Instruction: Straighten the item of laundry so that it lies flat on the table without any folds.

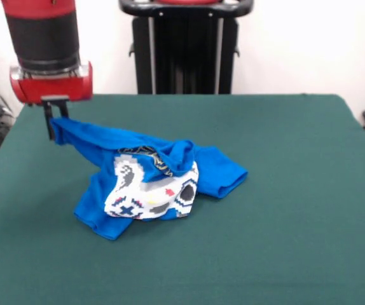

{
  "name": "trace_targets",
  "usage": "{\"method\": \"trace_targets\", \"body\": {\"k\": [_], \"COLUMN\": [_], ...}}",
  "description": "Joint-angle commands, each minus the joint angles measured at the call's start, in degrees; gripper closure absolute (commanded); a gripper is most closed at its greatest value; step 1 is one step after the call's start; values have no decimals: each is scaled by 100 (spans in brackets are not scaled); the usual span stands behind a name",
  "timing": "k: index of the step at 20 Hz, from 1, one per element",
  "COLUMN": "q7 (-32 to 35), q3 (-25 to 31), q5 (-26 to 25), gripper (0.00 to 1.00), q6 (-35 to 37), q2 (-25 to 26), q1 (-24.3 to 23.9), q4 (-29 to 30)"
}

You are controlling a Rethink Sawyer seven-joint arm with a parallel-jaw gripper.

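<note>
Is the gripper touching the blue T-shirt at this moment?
Touching. The front view shows the gripper pinching a corner of the blue T-shirt, which is pulled up taut from the table.

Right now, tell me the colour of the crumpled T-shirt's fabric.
Bright blue short-sleeved T-shirt, shown best in the front view.

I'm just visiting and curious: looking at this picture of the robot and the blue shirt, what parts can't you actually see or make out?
Front view only:
- T-shirt: crumpled; its own folds cover most of the lettering and part of the controller print.
- Gripper: the pinched cloth hides the right fingertip.
- Arm: cut off by the top edge.
- Table: near edge and corners run out of frame.
- Shirt's underside and far side: hidden by the cloth itself.
</note>
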Motion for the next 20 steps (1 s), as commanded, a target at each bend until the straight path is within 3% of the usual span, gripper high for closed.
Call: {"method": "trace_targets", "body": {"k": [1, 12, 20], "q7": [-1076, -76, 1103], "q3": [61, -98, -267], "q5": [-326, -315, -339], "gripper": [100, 100, 100], "q6": [171, -278, -2138], "q2": [-258, -682, -1318], "q1": [156, 454, 517], "q4": [1017, 1830, 2702]}}
